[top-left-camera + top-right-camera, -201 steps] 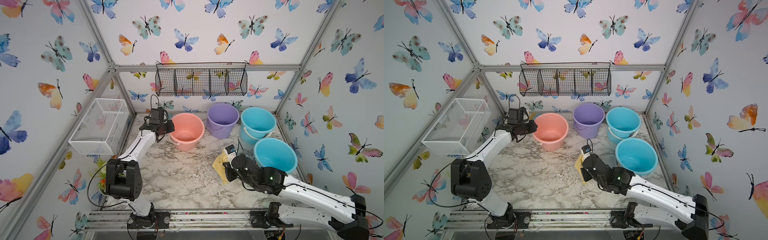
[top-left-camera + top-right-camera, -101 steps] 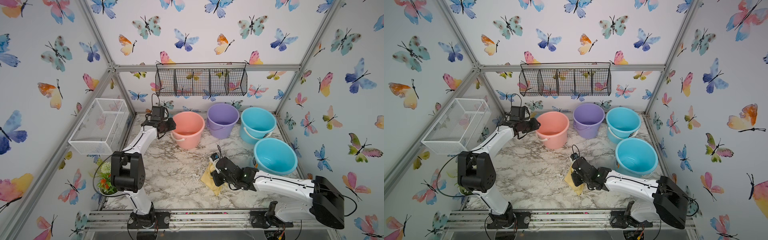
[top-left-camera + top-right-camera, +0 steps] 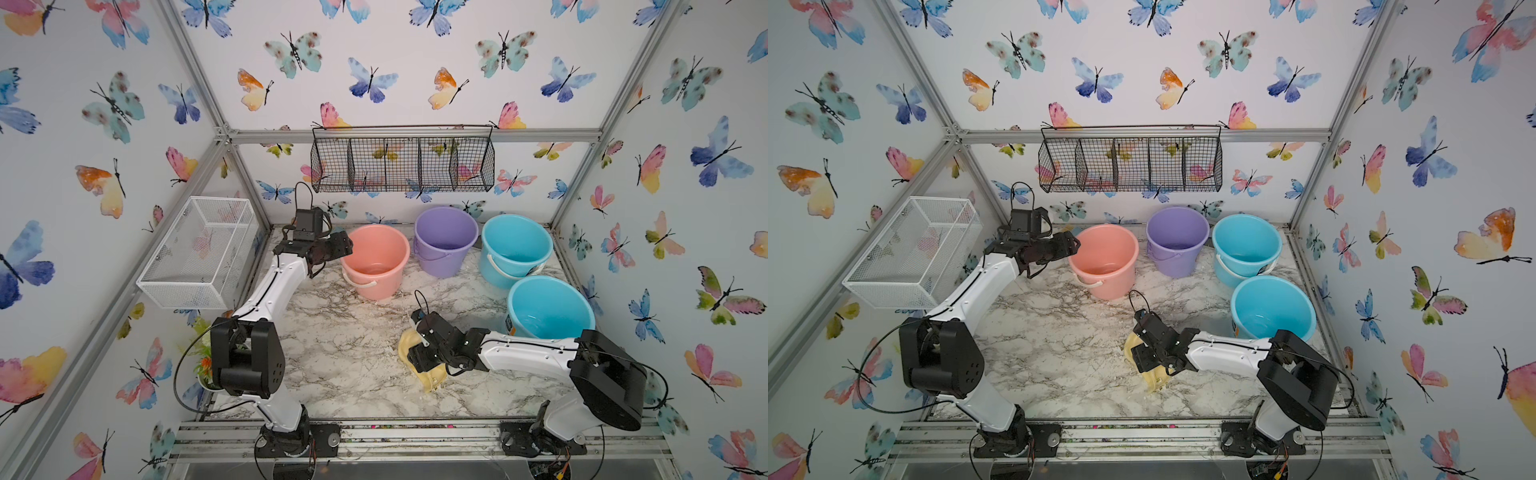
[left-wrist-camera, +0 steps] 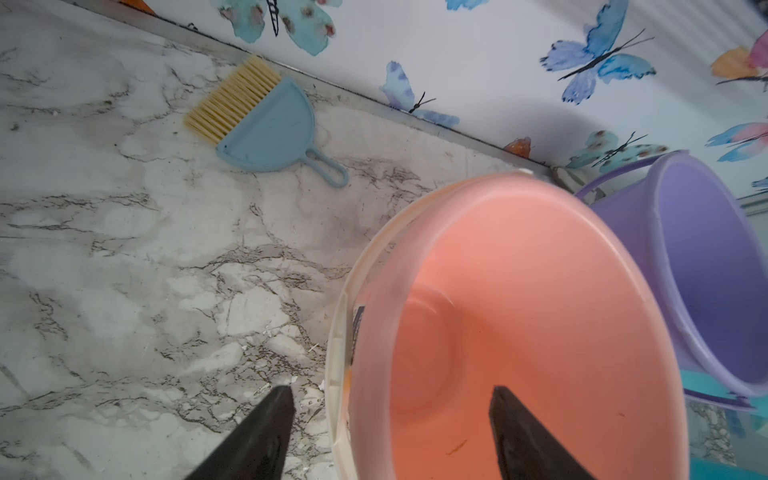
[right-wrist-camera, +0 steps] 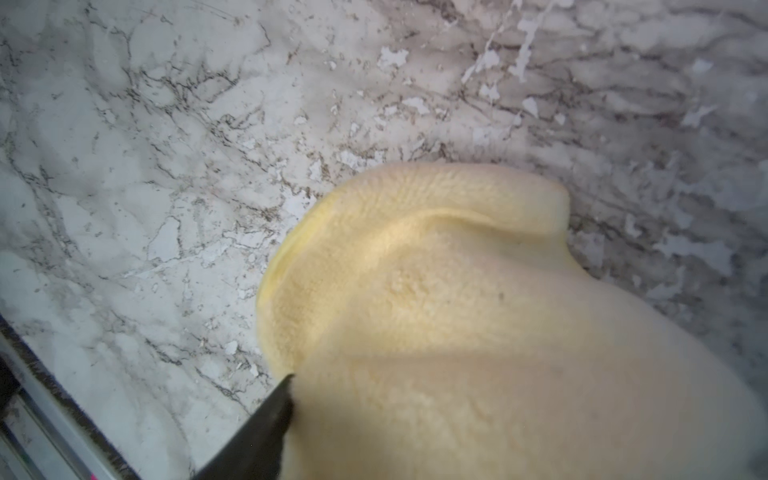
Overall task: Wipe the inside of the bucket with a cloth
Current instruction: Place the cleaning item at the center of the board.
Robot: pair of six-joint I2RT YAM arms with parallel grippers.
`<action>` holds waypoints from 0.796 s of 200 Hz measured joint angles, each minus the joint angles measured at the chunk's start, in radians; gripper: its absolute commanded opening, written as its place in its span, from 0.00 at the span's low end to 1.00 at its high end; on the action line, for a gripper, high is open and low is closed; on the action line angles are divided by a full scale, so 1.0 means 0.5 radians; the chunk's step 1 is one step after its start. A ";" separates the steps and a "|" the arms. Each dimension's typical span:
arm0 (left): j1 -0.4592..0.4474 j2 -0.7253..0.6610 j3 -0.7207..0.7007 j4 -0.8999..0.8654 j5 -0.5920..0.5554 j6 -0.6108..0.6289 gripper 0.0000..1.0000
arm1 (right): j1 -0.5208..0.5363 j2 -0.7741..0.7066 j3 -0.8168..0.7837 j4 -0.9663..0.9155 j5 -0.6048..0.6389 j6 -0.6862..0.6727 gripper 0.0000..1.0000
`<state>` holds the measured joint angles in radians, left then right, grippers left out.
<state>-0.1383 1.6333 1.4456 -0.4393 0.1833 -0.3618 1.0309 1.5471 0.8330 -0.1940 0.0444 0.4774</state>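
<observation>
The cloth point(image 3: 429, 377) point(image 3: 1152, 380), a pale yellow towel, lies bunched on the marble table at the front middle. My right gripper point(image 3: 419, 358) point(image 3: 1143, 360) sits low right over it. In the right wrist view the cloth point(image 5: 457, 299) fills the space between the jaws; one finger point(image 5: 274, 415) stands far out to the side and the other is hidden under it. My left gripper point(image 3: 338, 248) point(image 4: 390, 392) is open at the pink bucket point(image 3: 374, 249) point(image 3: 1105, 255) point(image 4: 519, 311), with one finger outside the rim and one over the inside.
A purple bucket point(image 3: 445, 237) and two blue buckets point(image 3: 515, 247) point(image 3: 548, 309) stand at the back right. A blue hand brush point(image 4: 266, 129) lies by the back wall. A black wire basket point(image 3: 403, 164) hangs behind, a white one point(image 3: 199, 249) at the left.
My right arm carried the cloth from beside the near blue bucket down to the front middle of the table and its jaws spread. My left gripper opened at the pink bucket's rim.
</observation>
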 measured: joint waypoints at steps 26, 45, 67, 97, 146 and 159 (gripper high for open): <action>0.000 -0.141 -0.040 0.002 0.004 -0.002 0.82 | -0.005 -0.086 0.073 -0.063 0.043 -0.014 0.98; 0.000 -0.237 -0.086 0.002 0.006 -0.004 0.82 | -0.017 -0.173 0.131 -0.120 0.076 -0.029 1.00; 0.000 -0.316 -0.124 0.002 0.021 -0.007 0.82 | -0.036 -0.268 0.212 -0.172 0.124 -0.050 0.97; -0.003 -0.411 -0.179 0.000 0.060 -0.014 0.77 | -0.054 -0.288 0.361 -0.294 0.155 -0.044 0.85; -0.130 -0.552 -0.266 -0.075 0.095 -0.011 0.69 | -0.062 -0.317 0.281 -0.389 0.050 0.065 0.76; -0.237 -0.619 -0.315 -0.092 0.099 -0.016 0.68 | -0.062 -0.342 0.187 -0.378 -0.025 0.114 0.73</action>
<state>-0.2569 1.3239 1.2881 -0.4850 0.2329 -0.3698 1.0000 1.3762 0.9264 -0.3832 0.0319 0.5343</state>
